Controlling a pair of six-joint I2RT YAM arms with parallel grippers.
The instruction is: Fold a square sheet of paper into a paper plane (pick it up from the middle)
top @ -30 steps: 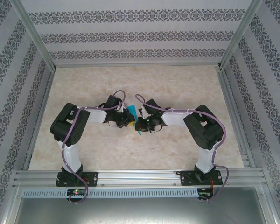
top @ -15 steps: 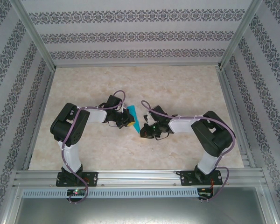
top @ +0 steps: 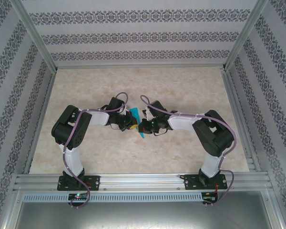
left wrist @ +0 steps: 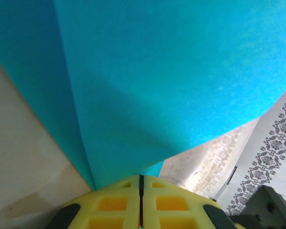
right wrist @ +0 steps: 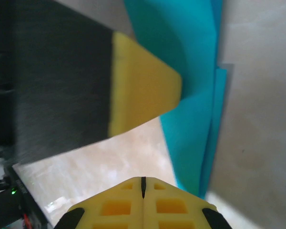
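The teal-blue sheet of paper is folded into a narrow layered strip and stands on edge at mid-table, its lower tip pointing toward me. My left gripper is shut on its edge from the left. In the left wrist view the paper rises out of the closed yellow fingertips of the left gripper. My right gripper is shut and empty, close to the right of the strip. The right wrist view has that gripper's tips together, the paper just beyond, and a yellow left finger against it.
The marble-patterned table is bounded by an aluminium frame at the near edge and patterned walls behind and at the sides. Both arms bend inward and meet at the centre.
The right gripper drew back to the lower right half a second ago and has now returned beside the paper. The left gripper has kept its hold and place.
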